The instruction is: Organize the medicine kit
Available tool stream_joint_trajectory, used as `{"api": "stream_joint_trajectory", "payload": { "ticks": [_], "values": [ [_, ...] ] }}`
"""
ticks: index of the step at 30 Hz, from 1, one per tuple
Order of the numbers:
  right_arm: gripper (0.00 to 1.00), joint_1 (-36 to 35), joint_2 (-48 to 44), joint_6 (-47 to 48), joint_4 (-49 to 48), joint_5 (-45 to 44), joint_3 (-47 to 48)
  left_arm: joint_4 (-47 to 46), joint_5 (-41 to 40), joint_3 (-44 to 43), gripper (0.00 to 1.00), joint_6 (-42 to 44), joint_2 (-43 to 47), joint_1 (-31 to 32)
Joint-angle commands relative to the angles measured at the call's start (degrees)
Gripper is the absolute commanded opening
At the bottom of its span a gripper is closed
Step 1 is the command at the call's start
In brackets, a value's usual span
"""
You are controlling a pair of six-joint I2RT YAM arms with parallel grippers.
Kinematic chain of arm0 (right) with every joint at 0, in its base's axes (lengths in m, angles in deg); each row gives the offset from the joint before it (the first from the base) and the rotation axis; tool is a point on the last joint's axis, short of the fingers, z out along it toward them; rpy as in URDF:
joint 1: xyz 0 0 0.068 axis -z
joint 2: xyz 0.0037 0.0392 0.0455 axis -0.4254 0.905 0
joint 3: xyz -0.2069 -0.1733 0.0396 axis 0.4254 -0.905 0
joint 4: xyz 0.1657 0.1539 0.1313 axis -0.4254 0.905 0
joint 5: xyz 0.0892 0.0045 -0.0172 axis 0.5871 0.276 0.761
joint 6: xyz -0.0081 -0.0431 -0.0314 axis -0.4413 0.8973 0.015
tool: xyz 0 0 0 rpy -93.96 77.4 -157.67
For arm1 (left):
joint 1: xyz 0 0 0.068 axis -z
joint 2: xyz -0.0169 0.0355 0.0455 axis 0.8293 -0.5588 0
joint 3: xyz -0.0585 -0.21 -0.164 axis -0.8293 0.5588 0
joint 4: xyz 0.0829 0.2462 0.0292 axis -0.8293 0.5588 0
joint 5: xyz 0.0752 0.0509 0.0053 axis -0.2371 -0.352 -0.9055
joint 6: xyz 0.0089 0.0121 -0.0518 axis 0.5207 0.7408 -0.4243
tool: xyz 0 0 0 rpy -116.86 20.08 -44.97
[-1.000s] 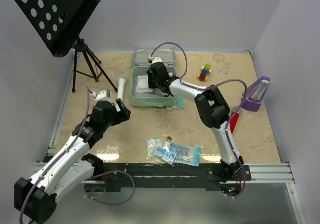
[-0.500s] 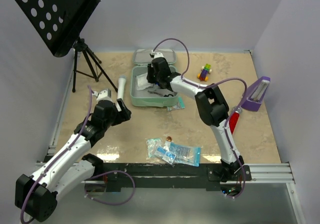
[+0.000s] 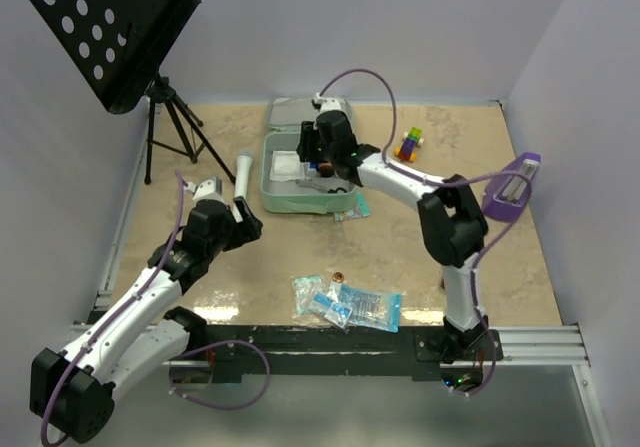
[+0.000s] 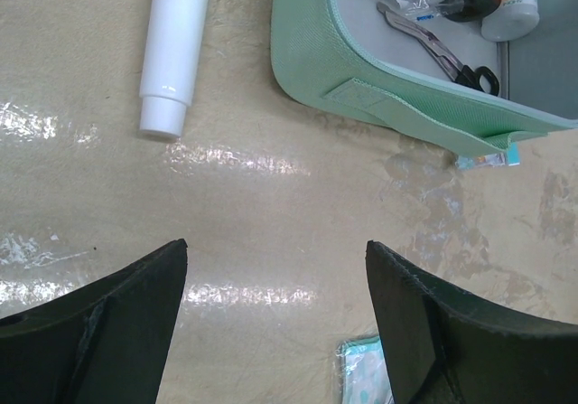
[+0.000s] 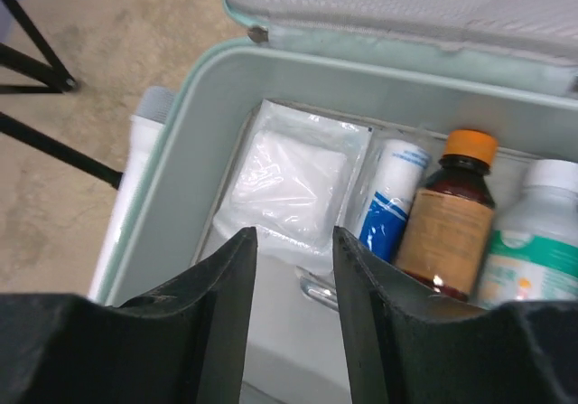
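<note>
The medicine kit (image 3: 280, 199) lies open at the back middle of the table, a pale mint-green case with its lid (image 3: 290, 115) folded back. Inside it are a clear gauze packet (image 5: 289, 183), a blue-and-white tube (image 5: 390, 192), a brown bottle with an orange cap (image 5: 456, 219), a white bottle (image 5: 533, 241) and scissors (image 4: 442, 56). My right gripper (image 5: 293, 232) hovers over the kit's inside, open, with nothing between its fingers. To the left of the kit and nearer, my left gripper (image 4: 275, 250) hangs open over bare table.
A white tube (image 3: 243, 167) lies beside the kit's left wall. Blue-and-clear packets (image 3: 345, 302) and a coin (image 3: 338, 277) lie near the front edge; a small packet (image 3: 352, 210) sits at the kit's front right corner. A music stand (image 3: 110, 27), block toy (image 3: 408, 144) and purple wedge (image 3: 512, 187) stand around.
The right gripper's jaws have gone from shut to open, and it has lifted a little over the kit. Its elbow has swung right. The left arm has not moved.
</note>
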Motion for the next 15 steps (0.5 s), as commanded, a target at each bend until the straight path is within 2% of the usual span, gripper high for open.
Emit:
{"api": "stream_joint_trajectory", "payload": {
  "ticks": [1,6,12,15],
  "values": [
    [0.44,-1.78,-16.13,-0.49,-3.28,-6.43,-10.31,-1.81,-0.42,-0.34,0.84,-0.32,1.34,-0.34],
    [0.45,-8.89,-31.52,-1.36,-2.41,-14.09,-28.95,-1.89,1.07,0.1,0.89,0.03,2.22,-0.34],
    [0.45,-15.4,-44.35,-9.36,-3.37,-15.15,-49.16,-2.86,3.0,1.6,0.9,-0.94,2.66,-0.34],
    [0.44,-19.87,-48.06,-11.91,-4.69,-13.4,-55.51,-2.86,4.06,2.12,0.89,-1.64,2.66,-0.34]
  ]
}}
